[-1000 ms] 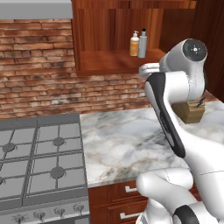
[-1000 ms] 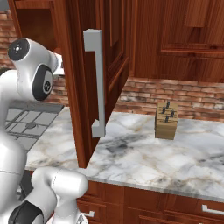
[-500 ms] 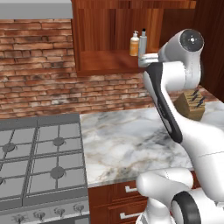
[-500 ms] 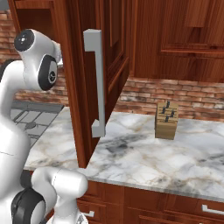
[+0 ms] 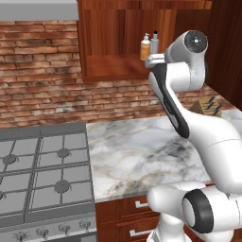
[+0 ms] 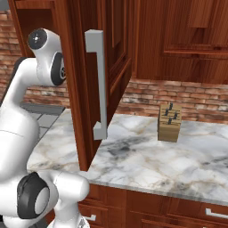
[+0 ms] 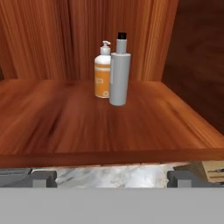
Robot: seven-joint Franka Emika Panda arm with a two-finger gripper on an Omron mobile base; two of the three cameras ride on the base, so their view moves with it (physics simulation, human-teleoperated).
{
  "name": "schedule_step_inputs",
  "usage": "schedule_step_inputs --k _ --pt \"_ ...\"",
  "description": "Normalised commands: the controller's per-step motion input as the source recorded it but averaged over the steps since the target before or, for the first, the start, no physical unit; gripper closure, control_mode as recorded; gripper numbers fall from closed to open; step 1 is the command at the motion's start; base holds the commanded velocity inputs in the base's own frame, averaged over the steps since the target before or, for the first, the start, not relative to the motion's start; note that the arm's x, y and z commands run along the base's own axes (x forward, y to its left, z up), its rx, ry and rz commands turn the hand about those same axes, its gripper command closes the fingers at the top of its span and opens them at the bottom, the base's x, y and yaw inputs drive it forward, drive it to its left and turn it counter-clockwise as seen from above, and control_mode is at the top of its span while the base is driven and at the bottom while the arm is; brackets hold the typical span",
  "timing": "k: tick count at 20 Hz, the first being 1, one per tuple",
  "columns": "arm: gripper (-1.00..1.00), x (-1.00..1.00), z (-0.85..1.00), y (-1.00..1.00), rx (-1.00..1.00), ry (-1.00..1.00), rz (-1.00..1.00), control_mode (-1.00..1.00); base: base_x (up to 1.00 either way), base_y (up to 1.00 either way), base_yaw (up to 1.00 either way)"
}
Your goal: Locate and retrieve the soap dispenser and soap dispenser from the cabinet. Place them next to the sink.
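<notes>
Two soap dispensers stand side by side at the back right of the cabinet shelf [image 7: 87,127]. The orange one with a white pump [image 7: 103,75] is partly behind the taller pale grey one with a black top [image 7: 120,72]. From the left base, the orange bottle [image 5: 145,47] and the grey bottle [image 5: 154,43] sit inside the open cabinet [image 5: 118,71]. My gripper [image 7: 111,179] is open, level with the shelf's front edge and well short of the bottles, with nothing between its fingers. The sink is out of view.
Below the cabinet lies a marble counter [image 5: 137,156], with a gas stove [image 5: 38,175] to its left. A wooden knife block [image 6: 169,122] stands on the counter at the right. A tall cabinet door with a silver handle [image 6: 99,84] juts out beside the arm.
The arm has risen and swung a little left, bringing the hand up to the cabinet shelf. The gripper has stayed open and the bottles have not moved.
</notes>
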Motion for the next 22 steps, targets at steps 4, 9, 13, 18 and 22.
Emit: schedule_step_inputs --k 4,9,13,18,22 --pt "-1.0 0.44 0.0 -0.06 0.0 0.0 0.0 -1.0 0.0 0.0 0.0" --pt "-1.0 0.38 0.02 -0.18 0.0 0.06 0.0 -1.0 0.0 0.0 0.0" --pt "-1.0 0.45 0.0 -0.1 0.0 0.03 0.0 -1.0 0.0 0.0 0.0" --pt "-1.0 0.44 0.0 -0.15 0.0 0.0 0.02 -1.0 0.0 0.0 0.0" --pt "-1.0 0.3 -0.01 -0.08 0.0 0.0 0.06 -1.0 0.0 0.0 0.0"
